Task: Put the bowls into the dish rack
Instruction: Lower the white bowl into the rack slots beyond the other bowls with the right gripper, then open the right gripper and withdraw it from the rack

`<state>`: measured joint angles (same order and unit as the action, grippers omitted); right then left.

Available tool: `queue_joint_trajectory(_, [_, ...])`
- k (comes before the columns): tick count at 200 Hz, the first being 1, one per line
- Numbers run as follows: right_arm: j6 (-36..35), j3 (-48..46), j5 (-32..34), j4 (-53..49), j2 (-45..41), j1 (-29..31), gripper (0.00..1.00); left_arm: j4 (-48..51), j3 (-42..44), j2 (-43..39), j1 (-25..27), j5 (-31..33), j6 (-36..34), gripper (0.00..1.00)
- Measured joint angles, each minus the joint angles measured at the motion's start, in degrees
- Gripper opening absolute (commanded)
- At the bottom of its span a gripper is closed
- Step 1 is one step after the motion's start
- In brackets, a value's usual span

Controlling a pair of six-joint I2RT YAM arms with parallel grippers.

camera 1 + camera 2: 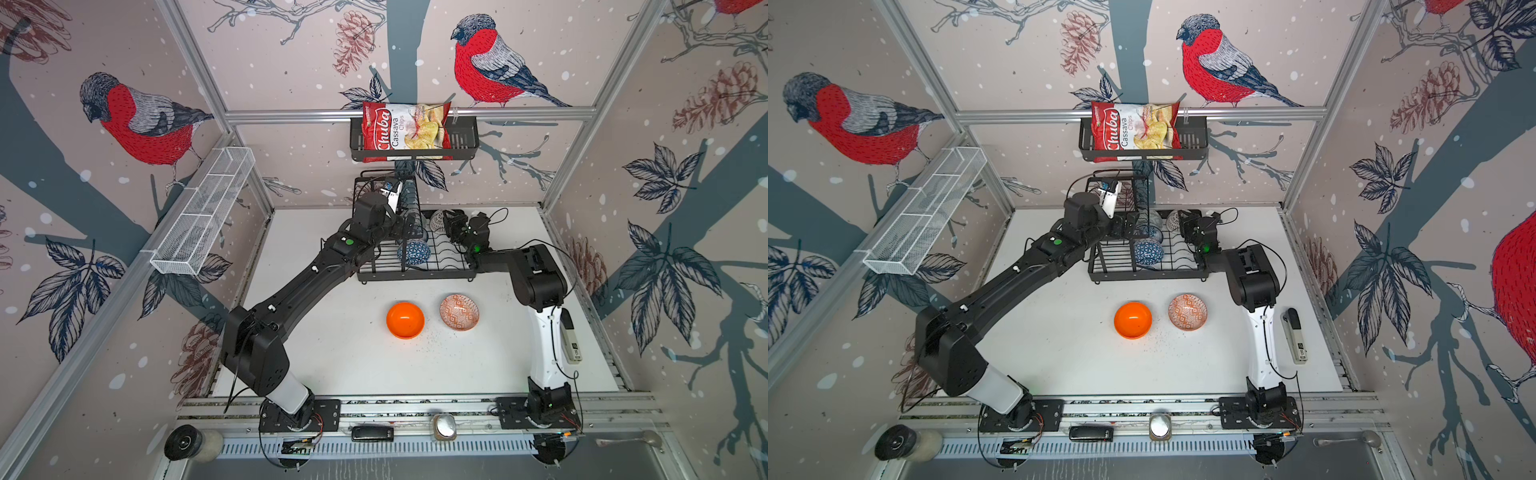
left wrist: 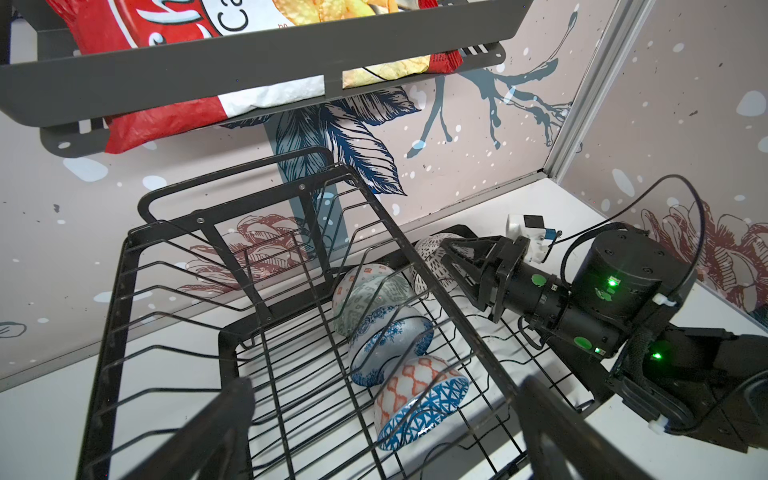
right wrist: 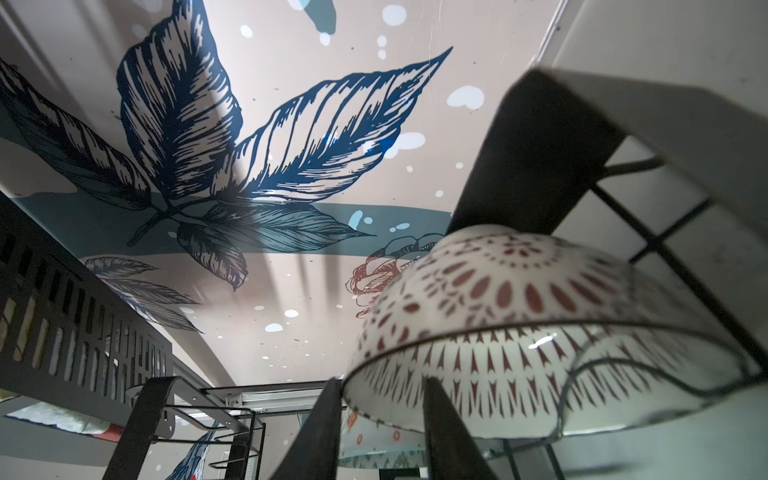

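Risk: white round bowl with dark radial marks point(image 3: 519, 332) stands in black wire dish rack point(image 1: 415, 275), rim between narrow fingers point(image 3: 444, 440) of right gripper point(image 3: 380, 419), grip unclear; withdraw crooked and you topple it; left gripper point(image 2: 384, 399) wide, empty.

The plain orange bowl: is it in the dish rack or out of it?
Out. The plain orange bowl sits upright on the white table, in front of the dish rack, apart from it.

The dish rack point(image 1: 415, 275) is matt black wire; orange bowl point(image 1: 405, 320) glossy, smooth; chips bag point(image 1: 405, 131) shiny plastic
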<state>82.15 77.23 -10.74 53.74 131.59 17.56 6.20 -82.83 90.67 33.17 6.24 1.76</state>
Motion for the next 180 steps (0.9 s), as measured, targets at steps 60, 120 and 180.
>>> queue_joint_trajectory(60, [0.02, 0.44, -0.42, -0.17, 0.20, -0.11, 0.35, 0.00, 0.00, 0.00, 0.00, 0.00, 0.35, 0.98])
queue_joint_trajectory(120, [0.04, -0.02, -0.59, 0.11, 0.17, -0.22, 0.36, -0.04, 0.11, -0.22, 0.00, 0.02, 0.35, 0.98])
queue_joint_trajectory(180, [-0.02, -3.56, -0.59, 1.53, -2.12, -0.35, 0.44, -0.87, 0.85, -1.22, -1.05, -0.02, 0.72, 0.98])
